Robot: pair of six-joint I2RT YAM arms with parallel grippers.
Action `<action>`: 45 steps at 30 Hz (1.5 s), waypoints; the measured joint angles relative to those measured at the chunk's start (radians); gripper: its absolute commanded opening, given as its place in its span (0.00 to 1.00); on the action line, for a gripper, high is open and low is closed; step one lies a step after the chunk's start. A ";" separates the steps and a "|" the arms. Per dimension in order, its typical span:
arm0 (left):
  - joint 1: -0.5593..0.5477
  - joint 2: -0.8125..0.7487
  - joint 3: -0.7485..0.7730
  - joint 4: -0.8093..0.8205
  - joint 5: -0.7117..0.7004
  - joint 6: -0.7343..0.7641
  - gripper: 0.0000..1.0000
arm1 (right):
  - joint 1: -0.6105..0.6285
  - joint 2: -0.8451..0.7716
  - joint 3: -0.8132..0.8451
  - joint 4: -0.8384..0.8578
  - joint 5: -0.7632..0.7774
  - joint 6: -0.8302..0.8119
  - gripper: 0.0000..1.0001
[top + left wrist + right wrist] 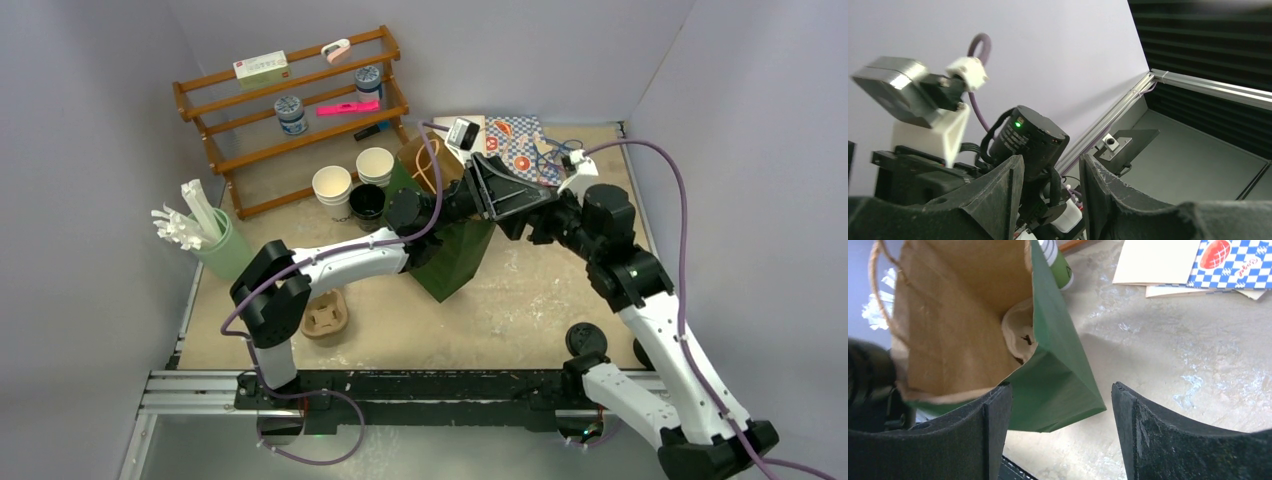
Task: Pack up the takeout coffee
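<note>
The takeout coffee shows in none of the views. A green paper bag (455, 262), brown inside with rope handles, stands tilted mid-table, its mouth (948, 315) open. A pale pulp cup carrier (1018, 335) lies inside it. My left gripper (528, 195) reaches across the bag's top toward the right arm. Its fingers stand apart with nothing between them (1052, 159). My right gripper (1060, 387) hovers open just right of the bag, above bare table, and holds nothing. It sits close under the left one (535, 228).
Two lidless white-and-green cups (332, 188) (375, 165) and an all-black cup (367, 205) stand left of the bag. A second pulp carrier (326, 315) lies near the left arm's base. A green holder of white cutlery (215, 245), a wooden shelf (290, 110) and paper sleeves (515, 135) ring the back.
</note>
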 measured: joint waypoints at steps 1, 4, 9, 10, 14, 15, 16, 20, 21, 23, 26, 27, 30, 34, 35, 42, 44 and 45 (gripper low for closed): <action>0.000 0.000 0.000 0.000 0.000 0.000 0.46 | 0.000 -0.019 -0.011 0.015 -0.006 -0.002 0.74; 0.000 0.000 0.000 0.002 0.001 -0.001 0.46 | 0.000 -0.116 -0.067 0.059 -0.024 -0.006 0.75; -0.005 -0.006 -0.004 0.011 -0.002 0.002 0.46 | -0.002 -0.177 -0.069 0.026 0.006 0.044 0.76; -0.005 -0.009 -0.008 0.014 -0.006 0.002 0.46 | -0.002 -0.164 -0.053 0.016 0.010 0.051 0.76; -0.010 -0.010 -0.016 0.018 -0.009 0.002 0.45 | -0.002 -0.126 -0.030 0.035 0.012 0.062 0.75; -0.014 -0.010 -0.016 0.014 -0.010 0.001 0.45 | 0.000 -0.121 -0.030 0.040 0.013 0.061 0.75; -0.020 -0.010 -0.016 0.013 -0.010 0.002 0.45 | -0.001 -0.120 -0.030 0.044 0.013 0.061 0.75; -0.049 -0.014 -0.016 0.016 -0.016 0.002 0.45 | -0.002 -0.126 -0.030 0.080 0.012 0.056 0.74; -0.056 -0.016 -0.016 0.016 -0.016 0.003 0.45 | -0.002 -0.125 -0.030 0.090 0.011 0.056 0.73; -0.068 -0.019 -0.016 0.015 -0.016 0.003 0.45 | -0.002 -0.121 -0.030 0.110 0.007 0.056 0.73; -0.086 -0.019 -0.016 0.009 -0.016 0.003 0.45 | -0.002 -0.111 -0.034 0.142 -0.001 0.056 0.69; -0.091 -0.019 -0.016 0.005 -0.015 0.003 0.45 | -0.002 -0.105 -0.034 0.148 -0.004 0.055 0.67; -0.097 -0.019 -0.016 -0.003 -0.014 0.003 0.45 | 0.000 -0.073 -0.033 0.148 -0.024 0.047 0.62; -0.097 -0.019 -0.016 -0.026 -0.011 0.010 0.46 | 0.000 0.003 -0.010 0.102 -0.017 0.013 0.40; -0.097 -0.019 -0.016 -0.038 -0.008 0.014 0.46 | 0.000 0.024 -0.003 0.076 0.001 0.003 0.32; -0.097 -0.067 -0.010 -0.312 -0.015 0.165 0.50 | 0.007 0.043 0.008 -0.048 0.121 -0.021 0.01; -0.099 -0.095 0.001 -0.410 -0.034 0.226 0.51 | 0.009 0.035 0.013 -0.071 0.158 -0.022 0.00; -0.099 -0.118 0.002 -0.460 -0.047 0.254 0.51 | 0.008 0.031 0.015 -0.088 0.183 -0.022 0.00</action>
